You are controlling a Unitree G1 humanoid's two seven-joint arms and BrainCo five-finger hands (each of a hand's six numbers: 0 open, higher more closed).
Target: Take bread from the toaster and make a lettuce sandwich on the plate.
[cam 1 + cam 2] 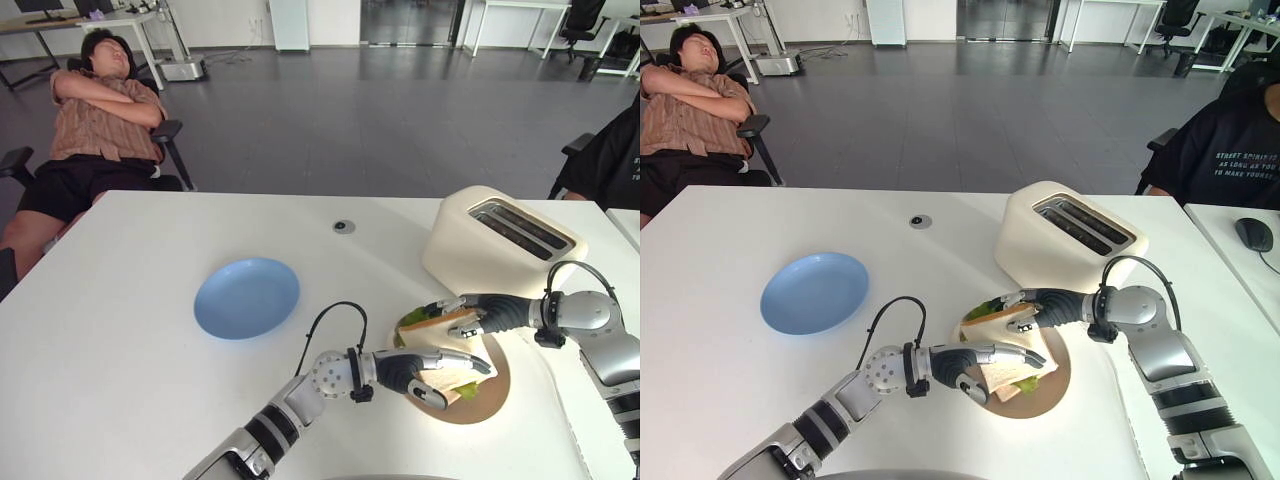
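**Sandwich may come apart between the two hands**

The left hand (415, 375) reaches in from the near side. One long finger lies across the top of the lower slice (1012, 376) and the thumb is under its edge, but the hand is open, so I judge that it only rests against this bread. The right hand (485, 312) comes from the toaster side with its fingers nearly fully open over the upper slice (440, 322), which sits tilted, with the lettuce (415, 317) showing green below it.

The danger, as I see it, is that both hands touch the same small stack from opposite sides. If one pulls or lifts before the other moves away, the slices can slide apart and the lettuce can fall out onto the table (120, 330). The soft bread can also be crushed or torn by a tight pinch.

The stack lies on a round brown board (495, 395) just beside the toaster (500, 245), whose slots look empty. The blue plate (247, 297) stands well apart to the left with nothing on it. The bread is pale with a brown crust, and it looks thin and easy to bend.
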